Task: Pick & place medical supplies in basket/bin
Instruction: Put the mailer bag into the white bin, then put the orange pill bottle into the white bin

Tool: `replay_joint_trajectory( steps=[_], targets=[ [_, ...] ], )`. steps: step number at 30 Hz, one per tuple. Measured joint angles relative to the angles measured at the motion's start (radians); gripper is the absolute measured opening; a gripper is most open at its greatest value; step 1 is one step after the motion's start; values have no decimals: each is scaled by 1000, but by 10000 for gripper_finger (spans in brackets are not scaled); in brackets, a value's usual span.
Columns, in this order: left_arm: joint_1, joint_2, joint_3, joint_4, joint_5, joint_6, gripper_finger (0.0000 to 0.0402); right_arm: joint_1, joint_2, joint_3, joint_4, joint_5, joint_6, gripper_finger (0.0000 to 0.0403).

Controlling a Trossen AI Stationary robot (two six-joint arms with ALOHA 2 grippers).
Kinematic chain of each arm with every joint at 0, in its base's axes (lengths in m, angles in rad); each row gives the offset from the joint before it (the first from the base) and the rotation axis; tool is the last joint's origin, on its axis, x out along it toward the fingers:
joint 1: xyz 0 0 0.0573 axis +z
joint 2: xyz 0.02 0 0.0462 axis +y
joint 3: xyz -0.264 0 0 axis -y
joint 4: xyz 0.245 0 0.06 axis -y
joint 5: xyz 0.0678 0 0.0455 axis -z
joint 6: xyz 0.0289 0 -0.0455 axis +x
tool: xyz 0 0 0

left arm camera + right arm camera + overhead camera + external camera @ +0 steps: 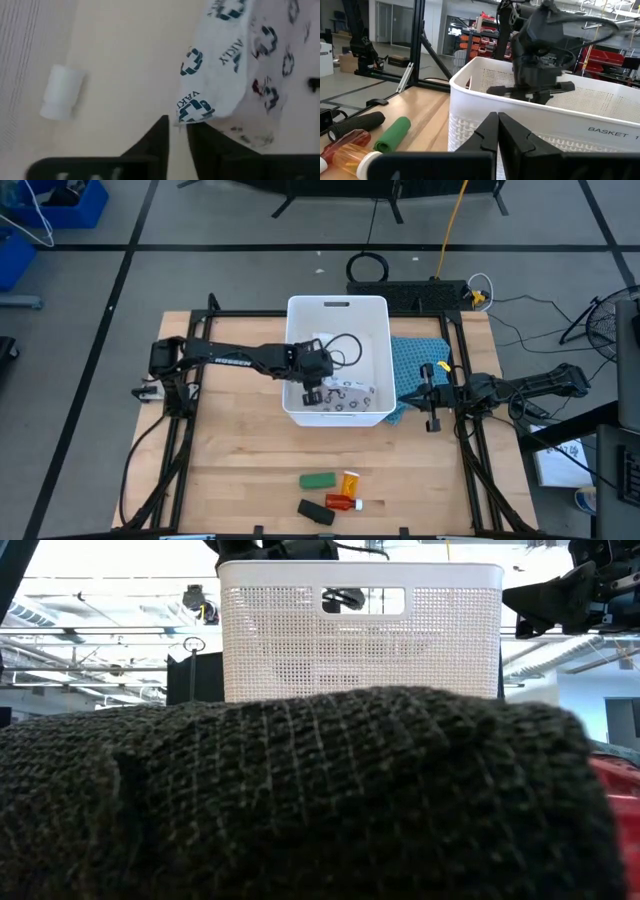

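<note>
Basket [337, 308], left end effector [314, 392] lowered inside, slightly open beside white patterned packet [235, 65], right end effector [432, 395] closed, empty.

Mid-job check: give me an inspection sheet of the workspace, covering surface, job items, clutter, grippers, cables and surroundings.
Surface: wooden table inside a black frame.
Job items: white basket at table centre, holding a patterned packet and a small white bottle. Outside it, near the front edge: green block, orange pill bottle, red tube, black block.
Clutter: blue cloth, lying against the basket's right side.
Grippers: left gripper inside the basket, slightly open, by the packet's edge. Right gripper shut, waiting over the table's right edge.
Cables: black loop and yellow cable on the floor behind.
Surroundings: blue bins far left; no person seen.
</note>
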Motion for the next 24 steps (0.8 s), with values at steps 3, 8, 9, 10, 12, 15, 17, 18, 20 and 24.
replay_joint_trajectory(
  steps=[3,8,9,10,12,15,17,18,20,24],
  targets=[
    [-14,0,30,-1,-36,68,126,0,0,0,0,0,-5,0],
    [-40,0,140,-30,-160,182,191,0,0,0,0,0,-5,0],
    [-45,0,174,-47,-184,198,201,0,0,0,0,0,-5,0],
    [-49,0,210,-73,-207,213,209,0,0,0,0,0,-5,0],
    [-56,0,292,-142,-231,229,221,0,0,0,0,0,-5,0],
    [-65,-14,422,-337,-199,245,223,0,0,0,-8,0,-5,0],
    [-82,-40,489,-477,-157,262,210,0,0,0,-25,0,-5,0],
    [-93,-65,512,-548,-145,265,199,0,0,0,-32,0,-5,0],
    [-112,-121,522,-680,-141,244,171,0,0,0,-38,1,-5,0],
    [-137,-279,453,-799,-172,154,90,0,0,0,-43,1,-8,0]
  ],
)
